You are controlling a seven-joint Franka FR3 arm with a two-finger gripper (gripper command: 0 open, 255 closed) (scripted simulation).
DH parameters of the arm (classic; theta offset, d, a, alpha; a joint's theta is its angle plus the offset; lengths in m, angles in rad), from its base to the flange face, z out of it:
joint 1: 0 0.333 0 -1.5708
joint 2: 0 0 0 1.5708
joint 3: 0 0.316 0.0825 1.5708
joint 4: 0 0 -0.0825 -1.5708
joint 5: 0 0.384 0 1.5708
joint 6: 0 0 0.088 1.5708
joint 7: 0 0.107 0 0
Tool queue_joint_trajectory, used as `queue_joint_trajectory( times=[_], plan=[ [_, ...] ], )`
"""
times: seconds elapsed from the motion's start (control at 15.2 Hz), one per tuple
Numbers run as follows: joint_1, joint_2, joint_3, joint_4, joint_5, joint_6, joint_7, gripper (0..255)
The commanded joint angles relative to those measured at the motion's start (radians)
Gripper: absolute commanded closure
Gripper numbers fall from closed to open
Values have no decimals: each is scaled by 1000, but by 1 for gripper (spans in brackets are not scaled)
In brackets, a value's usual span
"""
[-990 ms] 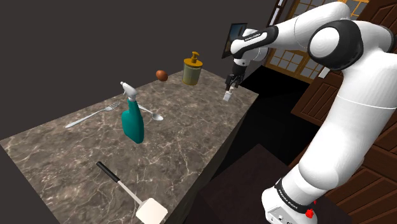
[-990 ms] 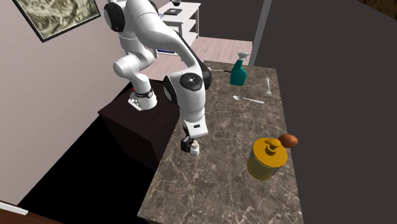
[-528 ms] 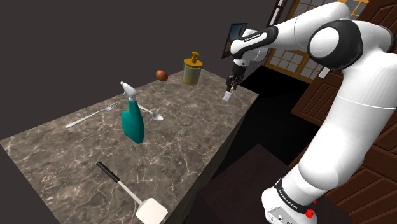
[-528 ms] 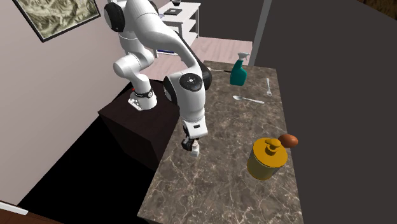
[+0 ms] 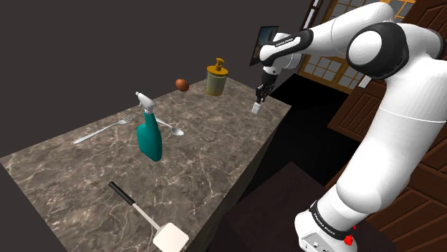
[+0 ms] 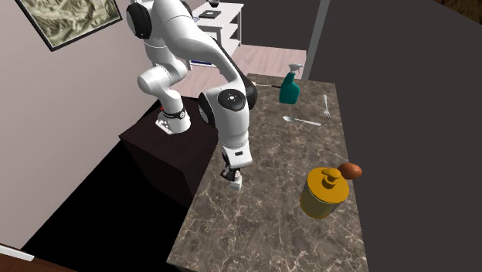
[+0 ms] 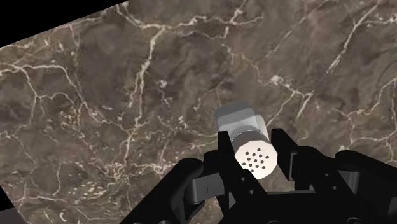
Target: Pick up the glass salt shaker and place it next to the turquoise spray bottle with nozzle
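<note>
The salt shaker (image 7: 248,143) is a small pale cylinder with a holed top, standing on the brown marble counter (image 5: 200,165) close to its edge. My black gripper (image 7: 254,159) is shut on the salt shaker, one finger on each side of its cap. From the shoulder the gripper (image 5: 261,97) comes down on the shaker (image 5: 256,109) near the counter's far right corner. Across the counter I see the shaker (image 6: 235,182) under the hand. The turquoise spray bottle (image 5: 149,133) with a white nozzle stands upright mid-counter, far from the gripper, and shows again as the bottle (image 6: 290,85).
A yellow soap dispenser (image 5: 215,78) and a brown round object (image 5: 182,84) stand at the counter's far end. A fork (image 5: 104,129) and a spoon (image 5: 169,127) lie by the bottle. A spatula (image 5: 147,218) lies near the shoulder view's bottom. The dark stand (image 6: 166,151) adjoins the counter.
The fingers have closed from wide apart onto the salt shaker. The arm and the shaker have stayed in place.
</note>
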Motion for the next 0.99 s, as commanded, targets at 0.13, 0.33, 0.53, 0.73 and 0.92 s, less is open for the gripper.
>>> queue_joint_trajectory(
  times=[0.13, 0.33, 0.53, 0.73, 0.92],
  plan=[
    [1, -12, -1, 12, -4, -24, 3, 255],
    [2, -27, -3, 33, -10, -59, 7, 255],
    [3, -42, -4, 55, -15, -96, 11, 255],
    [4, -54, -5, 80, -20, -132, 14, 255],
    [4, -65, -6, 107, -24, -170, 17, 255]
  ],
)
